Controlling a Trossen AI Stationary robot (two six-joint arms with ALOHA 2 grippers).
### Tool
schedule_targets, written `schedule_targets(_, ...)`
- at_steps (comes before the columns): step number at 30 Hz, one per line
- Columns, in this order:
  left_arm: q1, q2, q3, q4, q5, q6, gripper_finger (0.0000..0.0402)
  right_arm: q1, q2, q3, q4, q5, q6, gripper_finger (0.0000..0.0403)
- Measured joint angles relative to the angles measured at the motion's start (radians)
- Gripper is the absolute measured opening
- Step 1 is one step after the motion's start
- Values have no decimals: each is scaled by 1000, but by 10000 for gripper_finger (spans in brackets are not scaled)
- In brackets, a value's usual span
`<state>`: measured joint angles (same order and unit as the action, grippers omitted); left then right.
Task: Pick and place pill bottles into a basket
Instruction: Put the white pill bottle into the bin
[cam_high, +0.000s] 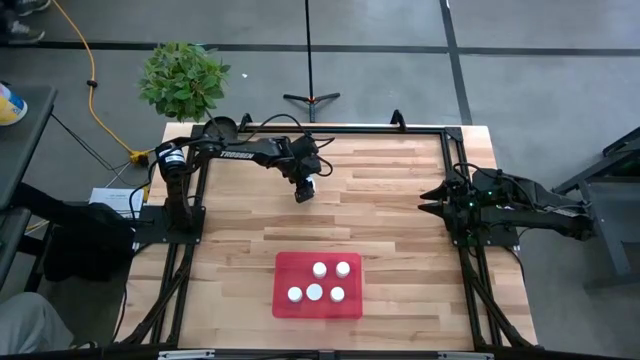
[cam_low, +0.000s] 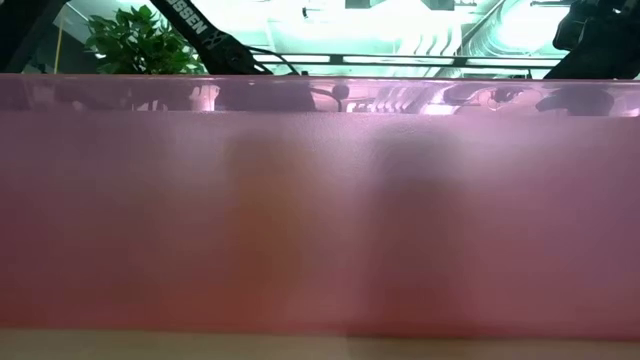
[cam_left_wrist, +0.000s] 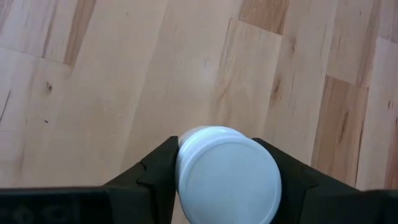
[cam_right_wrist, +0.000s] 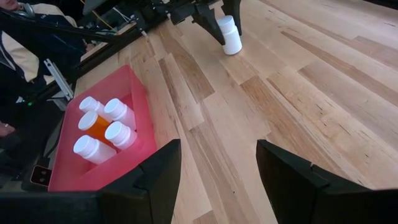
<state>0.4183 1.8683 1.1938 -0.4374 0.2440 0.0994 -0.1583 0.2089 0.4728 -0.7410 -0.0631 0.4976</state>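
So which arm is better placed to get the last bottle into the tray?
Left. Its tool is already shut on the sixth pill bottle, above the table beyond the red tray. The right tool waits open at the table's edge.

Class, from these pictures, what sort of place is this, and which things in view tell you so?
Probably a robotics lab or workshop. Two dark robot arms are bolted to a black metal frame around a pale wooden table; beyond it lie a bare grey concrete floor and a trailing yellow cable.
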Motion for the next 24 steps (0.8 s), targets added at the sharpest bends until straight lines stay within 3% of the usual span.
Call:
schedule_targets(8, 0, 0, 15, -26, -2, -1, 209, 0, 0, 0, 0, 0, 0, 199)
schedule_targets(24, 0, 0, 303, -264, 41, 9, 209, 0, 0, 0, 0, 0, 0, 199)
